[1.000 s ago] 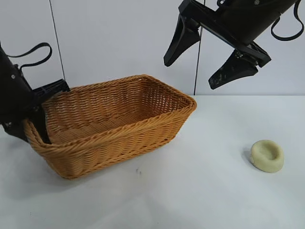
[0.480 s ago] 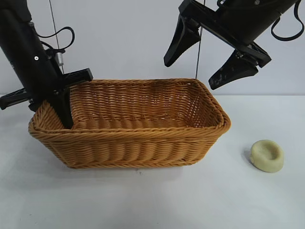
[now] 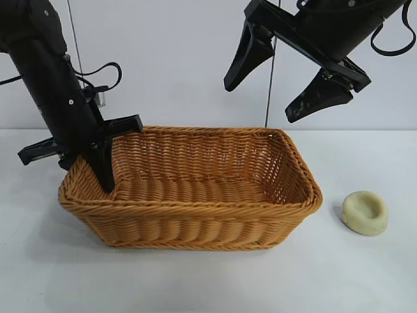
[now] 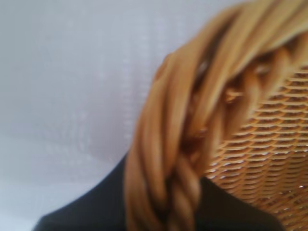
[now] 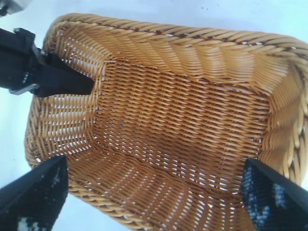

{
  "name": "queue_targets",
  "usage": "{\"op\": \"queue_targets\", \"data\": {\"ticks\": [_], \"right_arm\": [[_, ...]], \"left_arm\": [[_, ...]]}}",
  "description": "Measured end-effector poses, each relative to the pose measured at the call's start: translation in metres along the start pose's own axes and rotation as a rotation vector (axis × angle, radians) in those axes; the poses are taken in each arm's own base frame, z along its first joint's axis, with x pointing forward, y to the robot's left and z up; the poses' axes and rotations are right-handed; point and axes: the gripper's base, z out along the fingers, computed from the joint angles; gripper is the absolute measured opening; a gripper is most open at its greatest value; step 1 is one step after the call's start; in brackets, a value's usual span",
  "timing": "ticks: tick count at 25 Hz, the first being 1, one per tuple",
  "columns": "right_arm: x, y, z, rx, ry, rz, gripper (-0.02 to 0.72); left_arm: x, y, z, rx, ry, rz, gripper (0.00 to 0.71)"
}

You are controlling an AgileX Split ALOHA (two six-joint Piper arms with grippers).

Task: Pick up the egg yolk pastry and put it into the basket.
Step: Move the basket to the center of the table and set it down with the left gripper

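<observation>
The egg yolk pastry [image 3: 365, 212] lies on the white table to the right of the basket, a small gap away from it. The orange-brown wicker basket [image 3: 195, 207] stands at the middle, empty. My left gripper [image 3: 83, 171] is shut on the basket's left rim, one finger inside and one outside. In the left wrist view the braided rim [image 4: 168, 159] runs between the dark fingers [image 4: 91, 214]. My right gripper [image 3: 262, 101] hangs open and empty high above the basket's right half. The right wrist view looks down into the basket [image 5: 168, 43] between the open fingers of my right gripper [image 5: 154, 202]. The pastry is out of both wrist views.
The white table [image 3: 208, 280] spreads in front of the basket and around the pastry. A pale wall stands close behind. The left gripper [image 5: 53, 79] also shows in the right wrist view, at the basket's end wall.
My left gripper has swung and dragged the basket to the right, squaring it to the camera and bringing its right end closer to the pastry. The right gripper and pastry have not moved.
</observation>
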Motion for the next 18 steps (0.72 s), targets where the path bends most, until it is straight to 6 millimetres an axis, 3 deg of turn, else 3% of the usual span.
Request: {"op": "queue_targets", "data": {"ticks": [3,5,7,9,14,18], "right_arm": [[0.000,0.000,0.000,0.000,0.000,0.000,0.696],[0.000,0.000,0.000,0.001,0.000,-0.001,0.696],[0.000,0.000,0.000,0.001,0.000,-0.001,0.696],[0.000,0.000,0.000,0.002,0.001,-0.002,0.696],[0.000,0.000,0.000,0.002,0.001,-0.002,0.696],[0.000,0.000,0.000,0.002,0.001,-0.002,0.696]], "left_arm": [[0.000,0.000,0.000,0.000,-0.001,0.002,0.169],[0.000,0.000,0.000,-0.001,-0.003,0.003,0.319],[0.000,0.001,0.000,-0.013,-0.005,0.012,0.526],[0.000,0.003,0.000,-0.027,-0.004,0.022,0.625],[0.003,0.005,-0.001,-0.055,0.033,0.039,0.687],[0.005,0.001,-0.018,-0.060,0.007,0.062,0.692]]}}
